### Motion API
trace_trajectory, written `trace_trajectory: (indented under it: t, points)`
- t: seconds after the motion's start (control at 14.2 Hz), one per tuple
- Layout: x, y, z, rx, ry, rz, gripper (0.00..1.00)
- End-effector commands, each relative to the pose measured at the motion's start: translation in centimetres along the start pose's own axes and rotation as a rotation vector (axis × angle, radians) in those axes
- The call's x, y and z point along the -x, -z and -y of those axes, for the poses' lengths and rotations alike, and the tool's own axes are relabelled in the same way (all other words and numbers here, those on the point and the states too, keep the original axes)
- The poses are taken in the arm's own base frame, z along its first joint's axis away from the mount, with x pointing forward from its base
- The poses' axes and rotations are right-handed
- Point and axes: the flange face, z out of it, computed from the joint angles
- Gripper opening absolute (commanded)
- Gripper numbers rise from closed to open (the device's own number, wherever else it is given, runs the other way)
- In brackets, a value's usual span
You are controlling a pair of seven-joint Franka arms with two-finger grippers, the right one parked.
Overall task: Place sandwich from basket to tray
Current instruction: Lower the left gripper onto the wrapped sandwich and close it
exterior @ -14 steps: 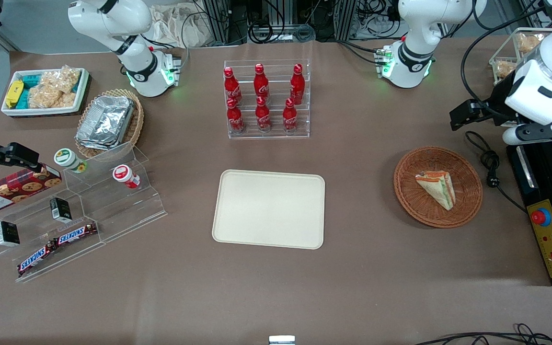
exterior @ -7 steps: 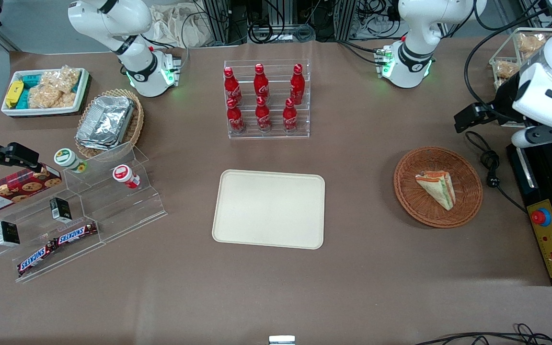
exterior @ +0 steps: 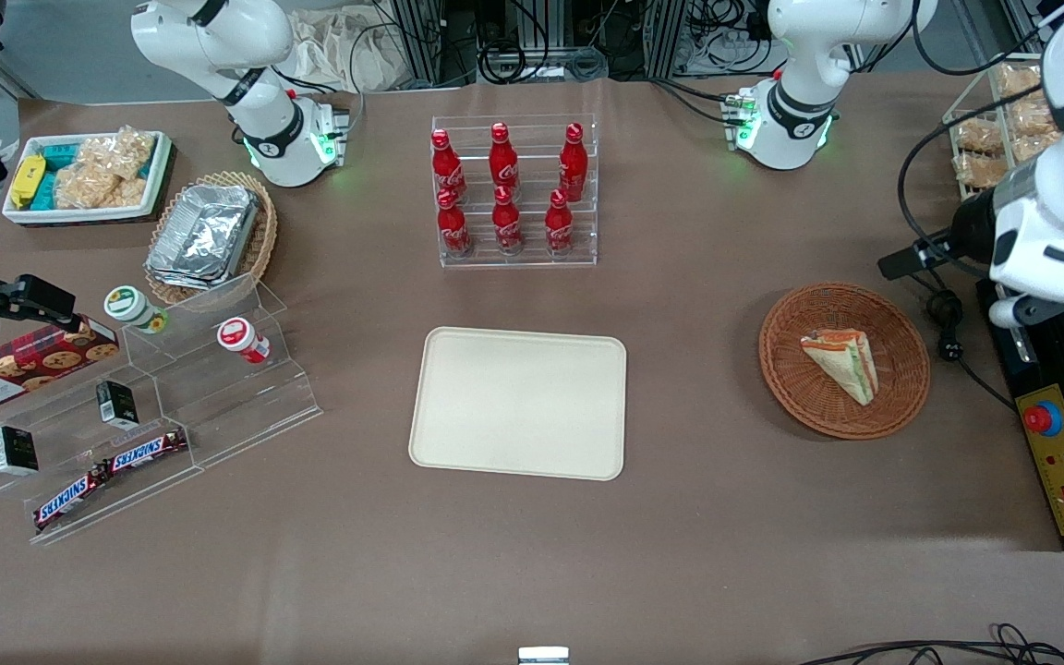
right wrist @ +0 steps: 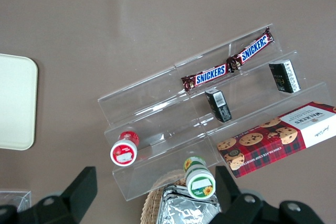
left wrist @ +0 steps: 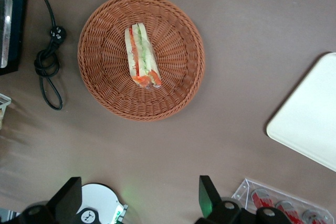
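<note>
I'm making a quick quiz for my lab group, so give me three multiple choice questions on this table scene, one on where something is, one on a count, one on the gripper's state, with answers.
1. Where is the sandwich?
A. in the basket
B. on the tray
C. on the bare table

2. How many red bottles stand in the clear rack?
A. four
B. six
C. eight

3. What is the gripper doing?
A. shut on the sandwich
B. open, holding nothing, above the table beside the basket
C. resting on the tray

Answers: 1 A, the wedge lies on the wicker; 2 B, two rows of three; 3 B, the wrist view shows its fingers spread apart, with nothing between them.
</note>
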Motion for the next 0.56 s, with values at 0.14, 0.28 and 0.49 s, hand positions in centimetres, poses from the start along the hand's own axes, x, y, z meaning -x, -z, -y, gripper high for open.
trace_trajectory:
  t: [0.14,0.28,0.49]
  points:
    - [-0.9,-8.3,0.6,0.006,0.157,-0.037,1.0]
    - [-1.6,-11.8,0.7,0.022,0.21,-0.06,1.0]
    - [-2.6,-17.9,2.7,0.052,0.336,-0.09,1.0]
